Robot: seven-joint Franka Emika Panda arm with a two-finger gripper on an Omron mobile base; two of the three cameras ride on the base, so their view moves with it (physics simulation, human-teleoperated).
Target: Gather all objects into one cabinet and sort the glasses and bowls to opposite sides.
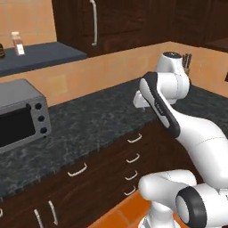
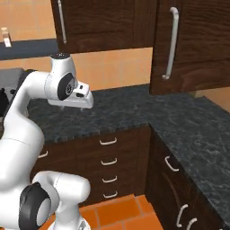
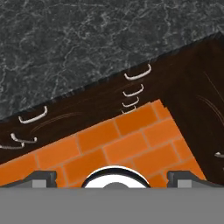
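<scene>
The cream cups, the grey mug and the black bowl are out of view. Above the counter hang dark brown wall cabinets [image 1: 120,22] with their doors closed; long white bar handles [image 2: 170,42] run down the doors. My gripper [image 3: 112,177] hovers over the front edge of the dark stone counter [image 3: 87,39] and points down at the low drawers and the orange floor. Its fingertips [image 3: 41,177] stand far apart, open, with nothing between them. The hand [image 1: 141,100] [image 2: 77,99] sits at the end of the folded arm.
A grey toaster oven [image 1: 20,115] stands on the counter at the left. A dark shelf [image 1: 40,55] above it carries a small bottle [image 1: 18,43]. Dark tools [image 1: 187,60] stand in the far corner. The counter [image 2: 188,121] turns right under the wall cabinet. Low drawers [image 2: 108,157] have small white handles.
</scene>
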